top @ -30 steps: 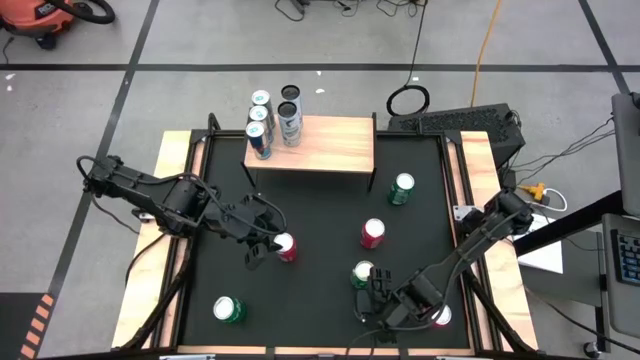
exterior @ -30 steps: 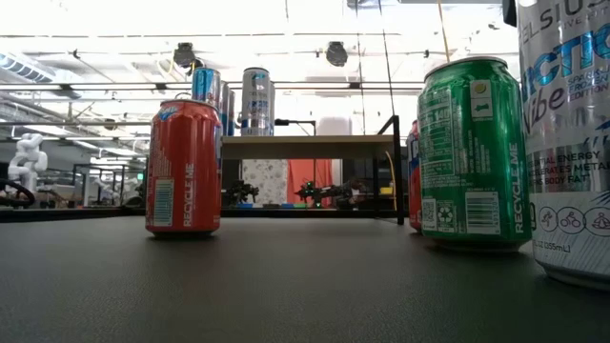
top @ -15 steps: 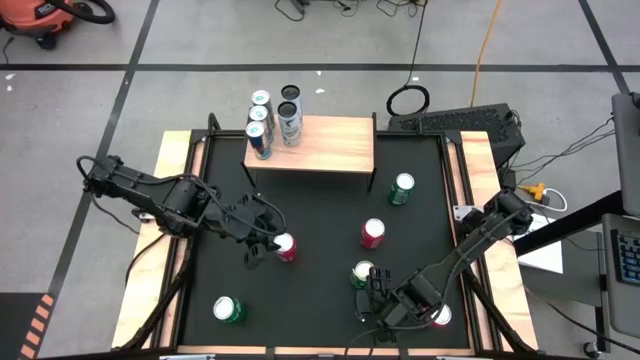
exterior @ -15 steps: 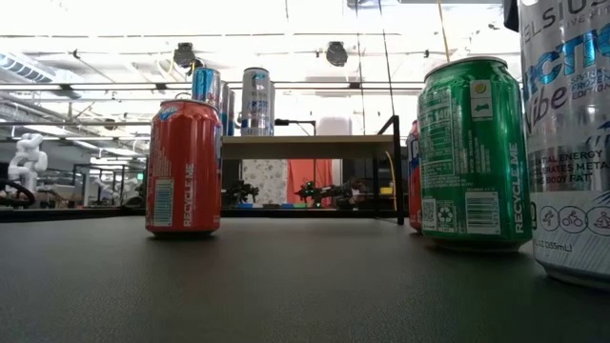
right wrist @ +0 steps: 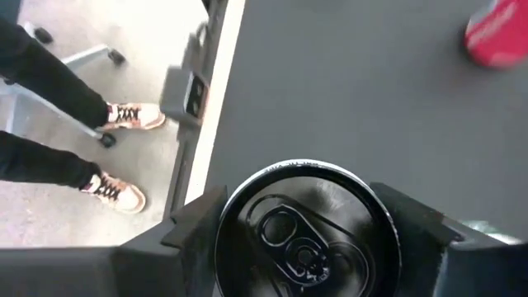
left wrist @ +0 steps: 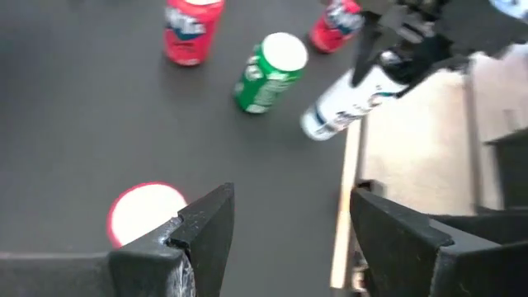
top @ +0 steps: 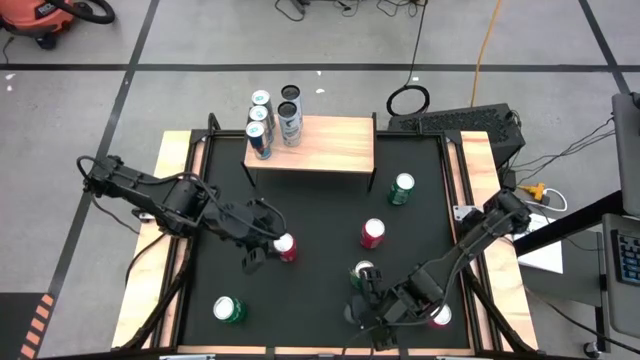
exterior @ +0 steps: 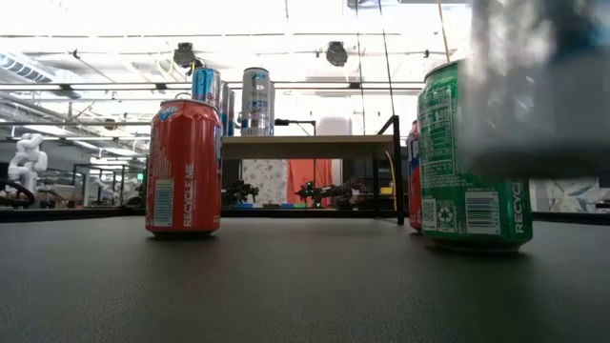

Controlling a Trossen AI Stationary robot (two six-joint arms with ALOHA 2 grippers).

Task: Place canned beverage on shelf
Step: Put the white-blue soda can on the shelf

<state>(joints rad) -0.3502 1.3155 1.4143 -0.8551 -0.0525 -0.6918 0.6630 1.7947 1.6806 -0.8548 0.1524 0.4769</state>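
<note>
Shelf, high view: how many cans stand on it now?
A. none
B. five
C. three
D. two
B: five cans cluster at the left end of the shelf; the rest of the board is bare.

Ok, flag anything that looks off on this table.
Nothing spilled or toppled. One white can is off the tabletop, gripped in the right gripper at the side far from the shelf. The left gripper stands open beside a red can. The shelf cans crowd its left end.
</note>
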